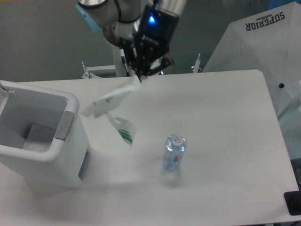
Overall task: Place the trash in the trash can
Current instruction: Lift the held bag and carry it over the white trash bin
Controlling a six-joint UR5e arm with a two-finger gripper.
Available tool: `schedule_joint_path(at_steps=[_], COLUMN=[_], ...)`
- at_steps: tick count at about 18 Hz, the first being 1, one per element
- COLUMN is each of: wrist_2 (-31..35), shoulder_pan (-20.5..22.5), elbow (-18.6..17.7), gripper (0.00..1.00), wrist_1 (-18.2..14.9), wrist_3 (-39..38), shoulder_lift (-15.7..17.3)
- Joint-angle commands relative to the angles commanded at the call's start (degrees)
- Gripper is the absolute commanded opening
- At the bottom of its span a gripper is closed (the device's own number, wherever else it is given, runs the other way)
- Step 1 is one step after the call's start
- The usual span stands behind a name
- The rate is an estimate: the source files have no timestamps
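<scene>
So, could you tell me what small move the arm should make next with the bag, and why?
Probably carry it further toward the bin's side of the table. The end effector is shut on the white plastic bag, which hangs clear of the table, but its lower end is only beside the trash can, not yet over the opening. The water bottle stands upright, untouched.

The arm (155,14) runs out of the top edge. The trash can (40,155) is cropped at the left edge, its floor partly hidden by its walls. The gripper's (139,75) fingertips blur into the plastic bag (110,101); the bottle's (174,151) label print is illegible.
</scene>
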Motion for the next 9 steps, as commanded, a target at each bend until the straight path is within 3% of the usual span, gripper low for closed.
schedule_joint_path(at_steps=[9], wrist_2=[-0.3], shoulder_pan=[-8.2], elbow=[-0.1], gripper=[0.0], wrist_1=[0.1], wrist_3=[-3.5], shoulder_lift=[-0.2])
